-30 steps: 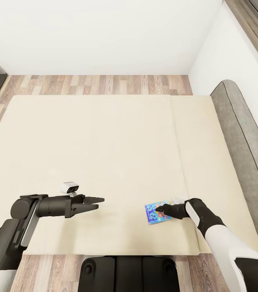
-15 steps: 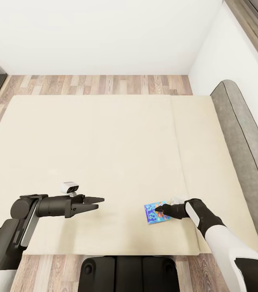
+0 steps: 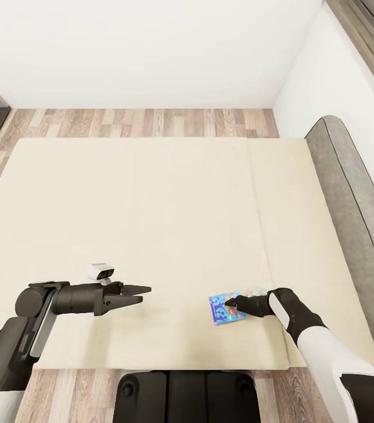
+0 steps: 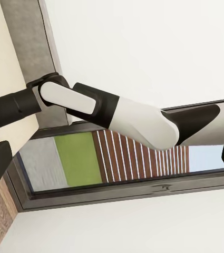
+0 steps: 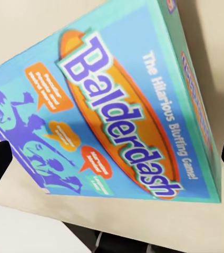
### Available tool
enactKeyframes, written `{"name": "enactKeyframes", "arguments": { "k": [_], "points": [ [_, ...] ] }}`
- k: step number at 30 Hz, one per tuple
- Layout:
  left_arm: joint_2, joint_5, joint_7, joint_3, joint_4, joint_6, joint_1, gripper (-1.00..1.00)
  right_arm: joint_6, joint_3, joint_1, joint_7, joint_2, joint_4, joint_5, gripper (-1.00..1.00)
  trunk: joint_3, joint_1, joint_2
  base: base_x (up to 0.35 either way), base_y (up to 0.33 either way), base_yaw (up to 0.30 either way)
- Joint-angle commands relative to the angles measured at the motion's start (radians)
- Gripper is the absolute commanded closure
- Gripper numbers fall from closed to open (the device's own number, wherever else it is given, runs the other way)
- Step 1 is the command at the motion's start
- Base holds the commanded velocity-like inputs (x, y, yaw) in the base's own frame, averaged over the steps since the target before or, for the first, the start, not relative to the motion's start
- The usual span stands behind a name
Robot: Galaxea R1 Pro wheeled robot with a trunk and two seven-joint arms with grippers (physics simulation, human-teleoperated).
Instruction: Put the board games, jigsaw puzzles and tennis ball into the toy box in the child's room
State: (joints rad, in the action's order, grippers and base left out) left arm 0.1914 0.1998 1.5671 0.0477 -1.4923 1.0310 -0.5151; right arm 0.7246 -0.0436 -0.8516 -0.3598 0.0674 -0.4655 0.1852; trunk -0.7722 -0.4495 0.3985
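- Bed: from my head camera I look down on its plain cream-beige top, which spans most of the scene; a grey padded headboard runs along its right side, against the white wall.
- Floor: wood planks show beyond the far edge of the bed and at its near corners.
- Left gripper: I hold this arm level over the near-left part of the bed, fingers pointing right, well apart from the game. Its wrist camera shows the two fingertips at opposite edges of the picture, so the fingers are spread, with nothing between them.
- Right gripper: it sits at the board game, near the bed's near-right edge. In the right wrist view the fingertips flank the box without visibly touching it; the jaws are spread.
- Board game: a flat blue-and-teal box titled "Balderdash", lying on the bed top.
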Motion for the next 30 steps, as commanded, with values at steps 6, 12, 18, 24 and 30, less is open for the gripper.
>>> {"name": "enactKeyframes", "arguments": {
  "k": [6, 12, 18, 24, 30],
  "points": [
    [0.0, 0.0, 0.004, -0.001, 0.0, 0.011, 0.0, -1.0, 0.007, -0.004, 0.0, -0.002, -0.001, 0.0, 0.001, -1.0, -0.001, -0.001, 0.002, 0.0, 0.0, 0.0],
    [0.0, -0.001, 0.004, 0.0, 0.0, 0.011, 0.0, -1.0, 0.008, -0.004, 0.0, -0.008, -0.002, 0.001, 0.002, -1.0, -0.001, -0.001, 0.002, 0.0, 0.0, 0.0],
    [0.0, -0.002, 0.004, -0.001, 0.0, 0.011, 0.0, -1.0, 0.006, -0.003, 0.0, -0.011, -0.002, 0.0, 0.0, -1.0, -0.001, -0.001, 0.002, 0.0, 0.0, 0.0],
    [0.0, -0.002, 0.004, -0.002, 0.0, 0.011, 0.0, -1.0, 0.004, -0.003, 0.0, -0.011, 0.0, -0.001, -0.003, -1.0, -0.001, -0.001, 0.002, 0.0, 0.0, 0.0],
    [0.0, -0.002, 0.004, -0.002, 0.0, 0.011, 0.0, -1.0, -0.001, -0.001, 0.0, -0.01, -0.001, -0.002, -0.005, -1.0, -0.001, -0.001, 0.002, 0.0, 0.0, 0.0]
  ]
}}
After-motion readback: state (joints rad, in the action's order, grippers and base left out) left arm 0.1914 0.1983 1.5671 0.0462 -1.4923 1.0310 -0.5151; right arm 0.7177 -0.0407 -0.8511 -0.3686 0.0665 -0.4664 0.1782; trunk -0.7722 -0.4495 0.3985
